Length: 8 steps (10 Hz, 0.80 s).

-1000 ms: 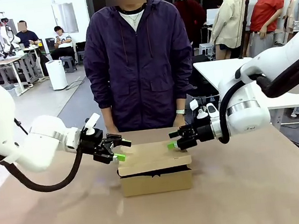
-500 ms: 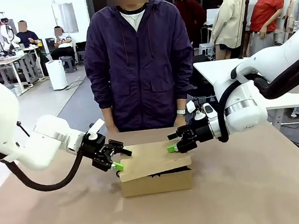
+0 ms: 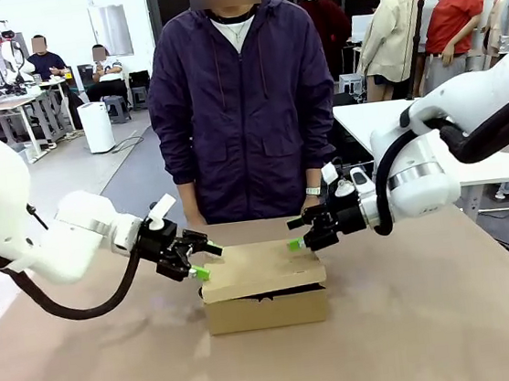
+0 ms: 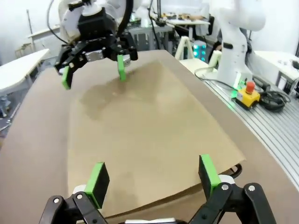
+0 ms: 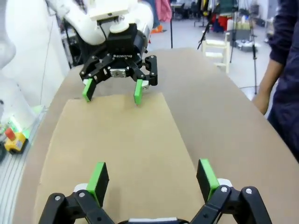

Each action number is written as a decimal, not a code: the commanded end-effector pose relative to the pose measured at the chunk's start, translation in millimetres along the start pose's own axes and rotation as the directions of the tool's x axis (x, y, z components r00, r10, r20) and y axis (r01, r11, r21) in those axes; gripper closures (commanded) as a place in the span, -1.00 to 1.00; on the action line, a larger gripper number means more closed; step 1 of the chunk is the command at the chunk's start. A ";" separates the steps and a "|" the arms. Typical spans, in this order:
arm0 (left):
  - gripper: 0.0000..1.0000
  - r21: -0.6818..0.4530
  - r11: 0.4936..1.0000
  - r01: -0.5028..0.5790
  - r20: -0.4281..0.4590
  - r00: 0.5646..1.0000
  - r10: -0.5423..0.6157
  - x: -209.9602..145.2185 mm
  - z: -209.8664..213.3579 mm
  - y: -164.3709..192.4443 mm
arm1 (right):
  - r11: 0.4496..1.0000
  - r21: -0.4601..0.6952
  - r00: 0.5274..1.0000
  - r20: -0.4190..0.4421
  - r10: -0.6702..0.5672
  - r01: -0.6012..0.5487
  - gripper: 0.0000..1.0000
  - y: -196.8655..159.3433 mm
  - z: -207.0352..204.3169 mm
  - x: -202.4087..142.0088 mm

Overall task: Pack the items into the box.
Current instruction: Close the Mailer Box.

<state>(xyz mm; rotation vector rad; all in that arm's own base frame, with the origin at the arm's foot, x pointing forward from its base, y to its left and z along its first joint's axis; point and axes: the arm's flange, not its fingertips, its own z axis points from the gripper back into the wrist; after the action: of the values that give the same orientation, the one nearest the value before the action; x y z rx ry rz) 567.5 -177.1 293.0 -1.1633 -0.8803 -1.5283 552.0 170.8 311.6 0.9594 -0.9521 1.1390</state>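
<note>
- Sitting in the middle of the brown bench [image 3: 453, 315], the box [image 3: 266, 309] has its lid [image 3: 262, 269] folded down over it, not quite flat: the near edge overhangs the front wall and a dark gap shows beneath it.
- Left hand [image 3: 204, 260] hovers at the lid's far-left corner, its green-padded fingers [image 4: 97, 181] spread apart and empty; from its wrist camera the lid lies between and beyond them.
- Right hand [image 3: 294, 235] hovers at the lid's far-right corner, fingers [image 5: 99, 179] likewise spread wide, gripping nothing.
- Each wrist camera looks across the lid at the other hand, poised opposite with its fingers pointing nearly level across the cardboard.
- A person [image 3: 244, 100] in a dark purple zip jacket stands at the far side of the bench, just behind the box, arms hanging down.
</note>
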 end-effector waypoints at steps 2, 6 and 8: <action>-1.00 0.130 0.972 -0.198 0.150 0.973 0.178 61.3 62.6 -16.3 | 0.968 -0.044 0.960 0.143 -0.240 0.248 -1.00 14.6 75.5 59.1; -1.00 0.209 0.718 -0.664 0.471 0.712 0.521 100.9 141.3 -43.6 | 0.745 0.001 0.708 0.311 -0.634 0.667 -1.00 37.5 171.0 73.9; -1.00 0.112 0.588 -0.801 0.569 0.537 0.623 85.8 192.5 -61.0 | 0.624 0.129 0.571 0.295 -0.766 0.771 -1.00 55.9 208.7 59.6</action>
<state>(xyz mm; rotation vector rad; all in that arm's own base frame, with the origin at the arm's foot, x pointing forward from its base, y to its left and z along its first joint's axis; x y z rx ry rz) 556.7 -17.2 429.6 -1.3588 -0.7739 -0.4626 496.1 3.7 433.0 1.3298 -0.6972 0.2818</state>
